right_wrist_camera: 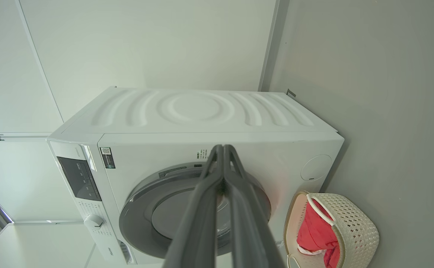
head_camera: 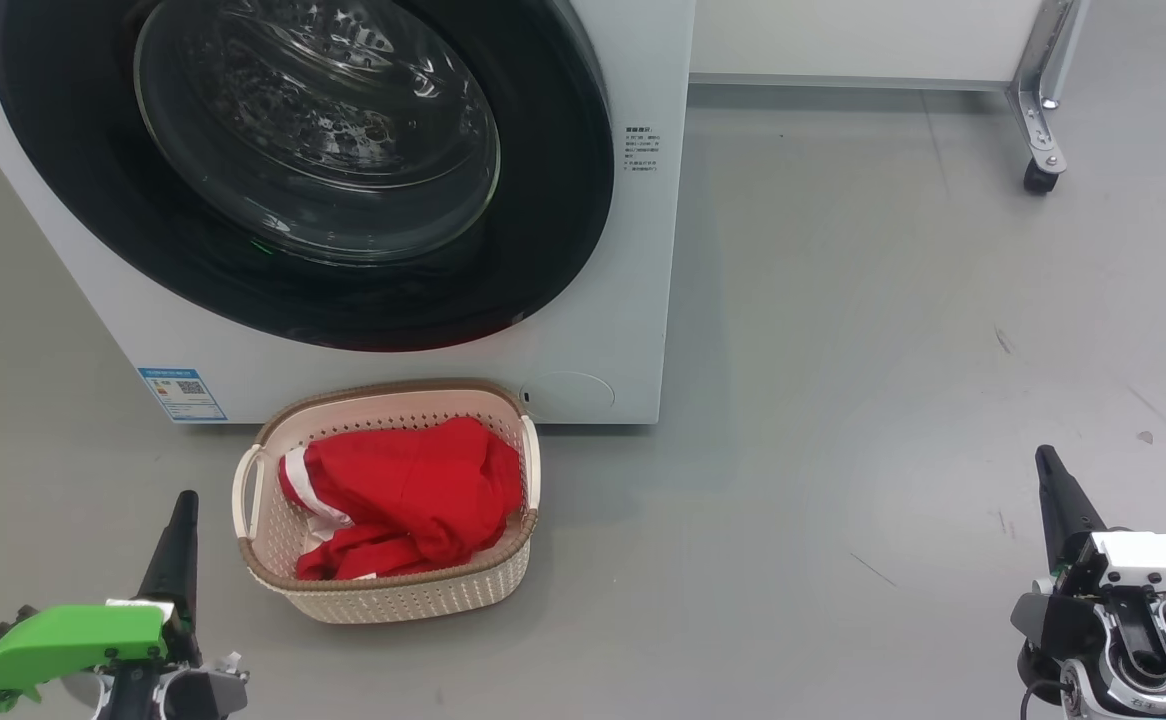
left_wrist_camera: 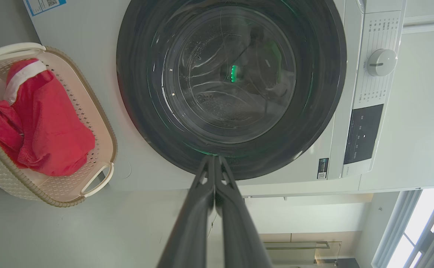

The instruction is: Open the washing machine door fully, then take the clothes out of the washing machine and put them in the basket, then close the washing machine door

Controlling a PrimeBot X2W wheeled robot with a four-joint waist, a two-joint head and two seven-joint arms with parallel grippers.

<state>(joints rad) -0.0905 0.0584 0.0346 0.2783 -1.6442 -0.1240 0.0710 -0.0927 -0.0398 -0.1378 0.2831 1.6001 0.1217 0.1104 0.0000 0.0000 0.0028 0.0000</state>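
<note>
Item: clothes (head_camera: 413,495). Red with white trim, heaped in the basket (head_camera: 413,600) and rising about level with its brown rim. You have no garment outside it on the floor (head_camera: 843,400).

Item: basket. It stands on the floor, close against the foot of the washing machine (head_camera: 643,250), below the door (head_camera: 313,150) and just right of the blue label (head_camera: 181,393).

Item: door. It lies against the machine's front and looks shut; you cannot confirm the latch from these frames.

Item: left gripper (head_camera: 185,500). Jaws pressed together, holding nothing, raised to about the door's height, well above the basket.

Item: right gripper (head_camera: 1048,465). Jaws also pressed together and empty, well apart from the basket, over bare floor to the right.

Status, as judged: all three steps look done.

Risks for you:
- An unlatched door could drift open.
- A downward move of the left arm could clip the handle and tip the heap out.

Views compared:
- The left wrist view gives you the dial (left_wrist_camera: 380,62) and the dark control panel (left_wrist_camera: 364,134), cropped off by the head view's top edge.
- The right wrist view shows the machine's ribbed top and the door at a slant, flush with the front.
- The head view alone places both grippers against the basket.
</note>
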